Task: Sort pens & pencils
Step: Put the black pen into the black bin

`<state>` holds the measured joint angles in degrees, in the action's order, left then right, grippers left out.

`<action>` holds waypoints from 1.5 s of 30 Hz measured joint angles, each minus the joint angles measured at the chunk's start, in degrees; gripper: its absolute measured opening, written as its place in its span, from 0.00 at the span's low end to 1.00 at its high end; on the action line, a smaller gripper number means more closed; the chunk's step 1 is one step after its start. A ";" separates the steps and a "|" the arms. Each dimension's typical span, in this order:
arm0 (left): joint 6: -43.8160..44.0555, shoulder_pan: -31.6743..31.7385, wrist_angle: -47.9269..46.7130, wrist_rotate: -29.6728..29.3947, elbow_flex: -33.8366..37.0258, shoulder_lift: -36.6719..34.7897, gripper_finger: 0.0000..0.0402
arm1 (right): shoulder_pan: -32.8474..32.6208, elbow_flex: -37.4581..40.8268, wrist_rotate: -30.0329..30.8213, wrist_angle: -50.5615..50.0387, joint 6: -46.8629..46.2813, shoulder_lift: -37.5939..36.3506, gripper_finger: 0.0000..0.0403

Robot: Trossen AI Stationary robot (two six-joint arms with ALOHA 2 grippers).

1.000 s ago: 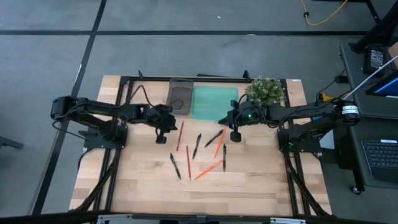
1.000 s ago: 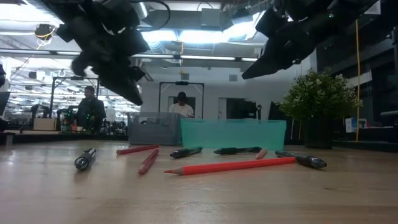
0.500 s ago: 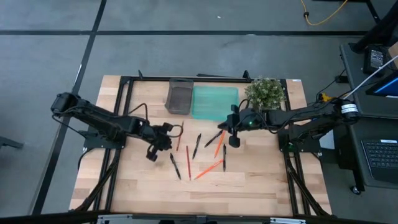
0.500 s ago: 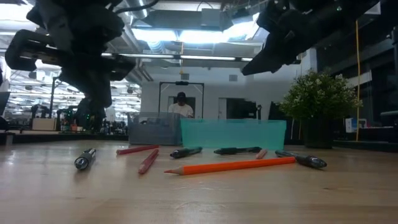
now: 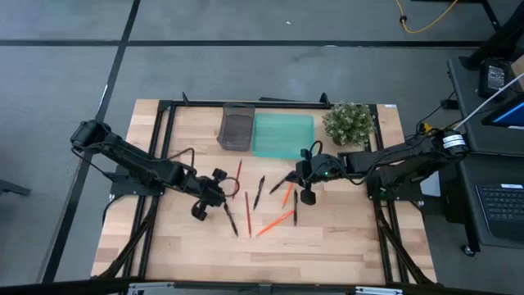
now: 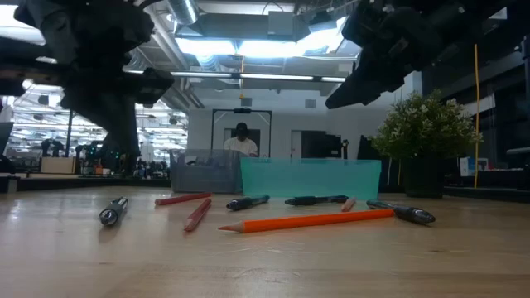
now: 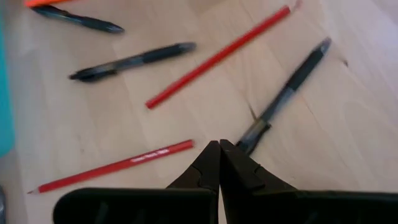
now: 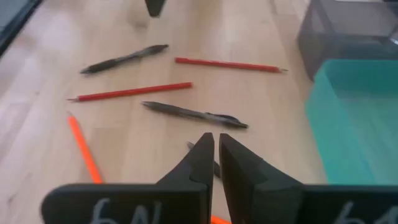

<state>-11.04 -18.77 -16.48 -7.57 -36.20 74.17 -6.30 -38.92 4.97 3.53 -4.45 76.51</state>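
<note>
The thin black pens (image 5: 259, 192) and the thin red and orange pencils (image 5: 275, 222) are lying scattered flat on the light wooden bench (image 5: 327, 246), in its middle, none of them yet inside the translucent teal tray (image 5: 282, 135) or the smaller grey tray (image 5: 236, 131) at the far edge. The left gripper (image 5: 202, 211) is being held low beside the leftmost black pen (image 7: 289, 87), its fingers pressed fully together and holding nothing. The right gripper (image 5: 308, 197) is being held over the right end of the scatter, near an orange pencil (image 5: 288, 189); its fingers are standing almost together with only a thin gap, and nothing is being carried.

The items are being judged light, stiff and slender. Their smooth round barrels are likely to roll or slip sideways under an off-centre pinch. A hold across the middle of the barrel, with the fingers square to its length, is being advised, so that the item is not tipping once lifted. The pencil tips are being judged breakable, and the ends are best avoided. Both grippers are needing to be opened before any descent
</note>
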 joint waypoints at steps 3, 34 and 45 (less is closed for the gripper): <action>0.32 -0.88 -1.94 -0.37 -2.95 3.72 0.00 | -1.21 0.00 0.83 1.10 -1.07 0.00 0.07; -4.03 -5.70 -9.14 0.94 -14.98 14.80 0.27 | -9.34 0.00 7.50 2.23 -10.44 0.00 0.07; -9.29 -5.22 -7.73 2.55 -14.98 20.35 0.27 | -9.34 0.02 7.62 2.75 -10.49 0.00 0.07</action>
<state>-20.33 -23.99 -24.21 -5.02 -51.17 94.52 -15.64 -38.89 12.59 6.28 -14.94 76.51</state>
